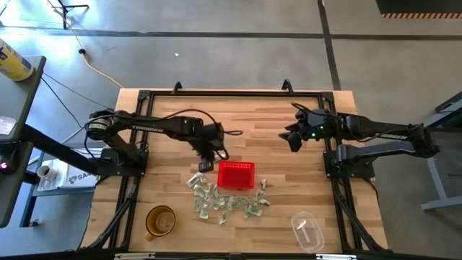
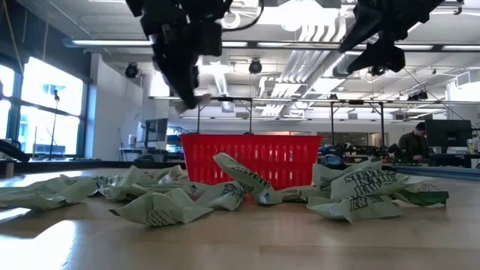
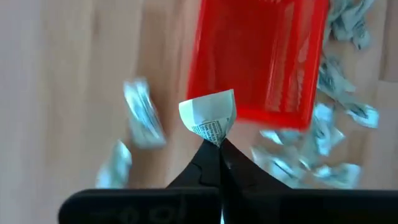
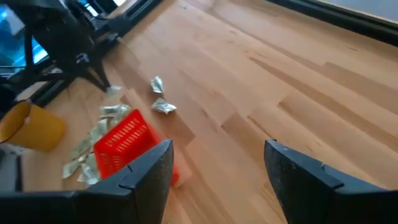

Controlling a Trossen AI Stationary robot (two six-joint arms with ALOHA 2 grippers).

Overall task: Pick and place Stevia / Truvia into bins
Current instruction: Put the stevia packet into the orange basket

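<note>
Basket (image 1: 236, 174) interior hidden in low view behind its front wall; seen empty from above. Packet print too small to read.

Left gripper (image 3: 217, 144) clamped on one packet (image 3: 209, 114): pale, folded, pinched at its lower corner, raised above the table just beside the basket's left end.

Remaining packets (image 1: 224, 202), crumpled green-white, lie scattered on the table in front of the basket.

Right gripper (image 4: 217, 165) fingers apart, empty, well apart from the basket.
</note>
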